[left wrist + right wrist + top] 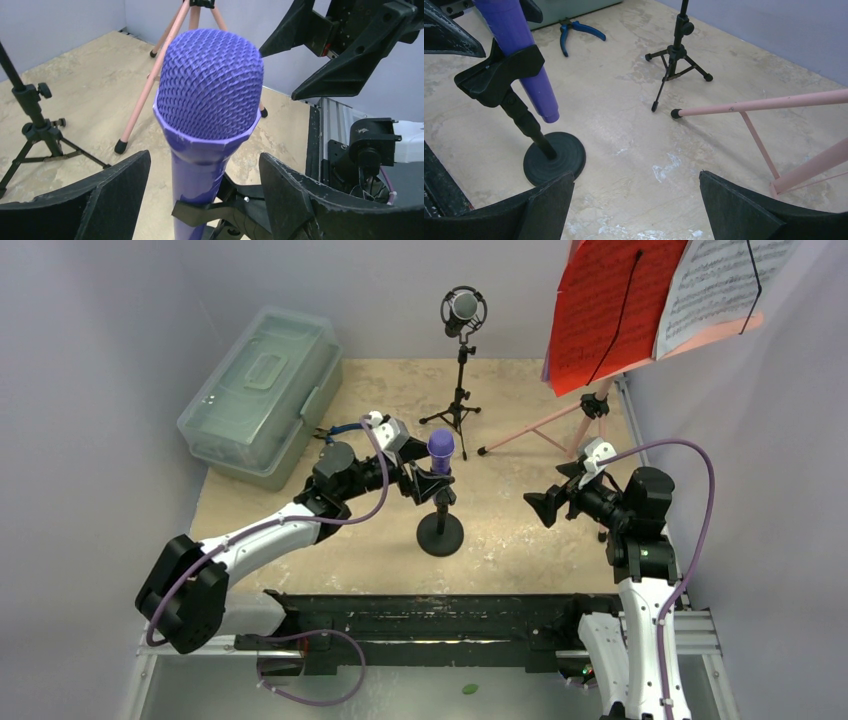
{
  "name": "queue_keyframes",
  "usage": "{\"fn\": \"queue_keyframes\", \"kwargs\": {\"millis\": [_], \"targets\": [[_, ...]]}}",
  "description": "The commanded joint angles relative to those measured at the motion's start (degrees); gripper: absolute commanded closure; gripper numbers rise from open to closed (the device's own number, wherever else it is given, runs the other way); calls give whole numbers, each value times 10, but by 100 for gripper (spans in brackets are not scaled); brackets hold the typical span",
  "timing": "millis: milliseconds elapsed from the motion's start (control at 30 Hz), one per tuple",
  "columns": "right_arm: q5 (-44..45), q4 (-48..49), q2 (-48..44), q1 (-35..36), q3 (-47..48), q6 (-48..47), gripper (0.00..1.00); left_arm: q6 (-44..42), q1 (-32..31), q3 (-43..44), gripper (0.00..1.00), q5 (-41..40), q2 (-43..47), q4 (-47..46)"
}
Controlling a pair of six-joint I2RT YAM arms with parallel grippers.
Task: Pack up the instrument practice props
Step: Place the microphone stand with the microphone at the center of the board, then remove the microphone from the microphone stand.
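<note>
Left end effector (204, 165) open, one finger on each side of the purple microphone (210, 85), a small gap both ways. Purple microphone upright in a black clip (499, 75) on a round-foot stand (555, 157), mid table (520, 550). Right end effector (636, 180) open wide, holding nothing, near the pink rack legs (764, 105). Black-silver microphone (463, 307) on its tripod (458, 405) at the back.
</note>
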State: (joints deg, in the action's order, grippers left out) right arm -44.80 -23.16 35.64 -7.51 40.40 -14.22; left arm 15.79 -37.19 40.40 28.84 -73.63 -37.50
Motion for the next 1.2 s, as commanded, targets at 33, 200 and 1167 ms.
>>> {"fn": "queue_keyframes", "kwargs": {"millis": [33, 200, 1167], "targets": [[-13, 2, 3, 2, 7, -8, 1, -10, 4, 46, 31, 55, -20, -42], [-14, 2, 4, 2, 7, -8, 1, -10, 5, 62, 48, 61, -41, -35], [-65, -15, 16, 10, 14, -27, 1, 57, -234, 38, 100, -676, 7, -26]]}}
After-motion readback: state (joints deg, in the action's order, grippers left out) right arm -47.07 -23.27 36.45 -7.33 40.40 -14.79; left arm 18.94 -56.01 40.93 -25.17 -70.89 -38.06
